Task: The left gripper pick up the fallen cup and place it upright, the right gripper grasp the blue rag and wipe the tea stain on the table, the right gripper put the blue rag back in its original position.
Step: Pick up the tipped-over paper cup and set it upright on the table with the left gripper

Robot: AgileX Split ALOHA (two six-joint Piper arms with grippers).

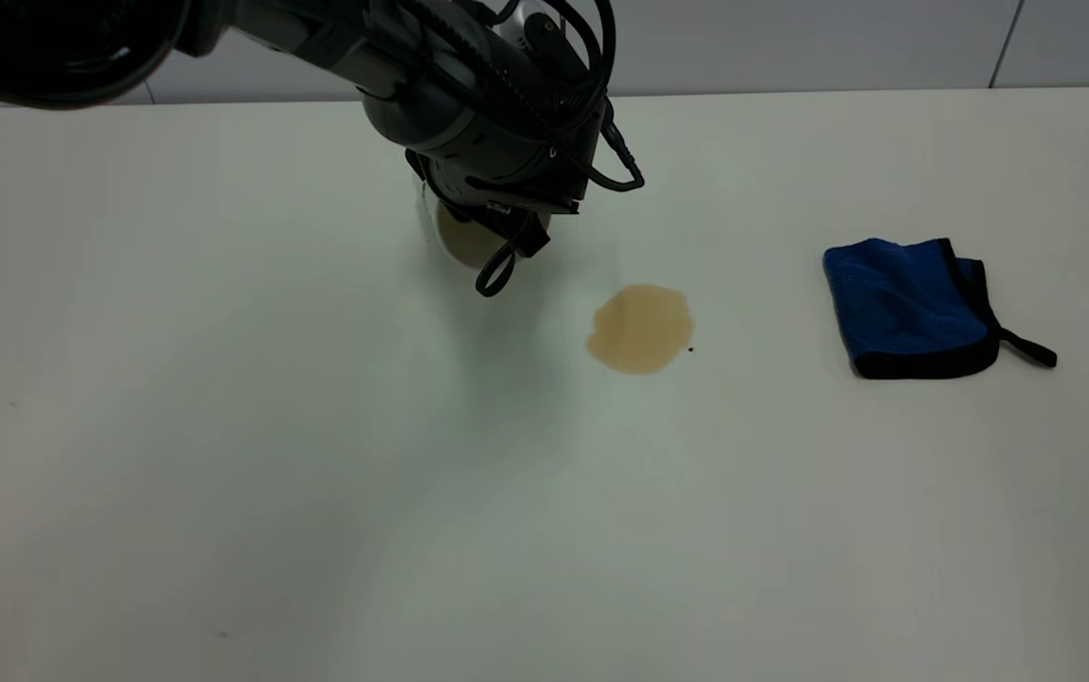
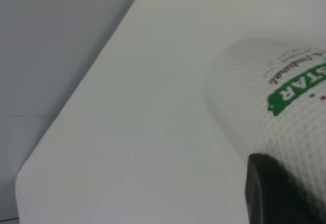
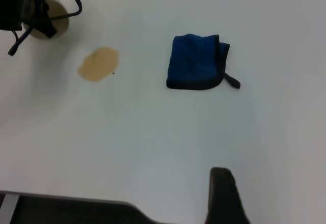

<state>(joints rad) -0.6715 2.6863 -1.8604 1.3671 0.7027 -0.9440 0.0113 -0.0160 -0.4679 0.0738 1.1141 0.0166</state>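
left gripper (image 1: pixel 492 223) reaches over the fallen cup (image 1: pixel 465 237); finger state unclear.

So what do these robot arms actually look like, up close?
The left arm is dark grey and black, a rounded bulky housing draped with looping black cables, one loop hanging below it. Its left gripper is black; one blunt, rounded black finger shows in the wrist view. Of the right arm, only one black finger of the right gripper shows.
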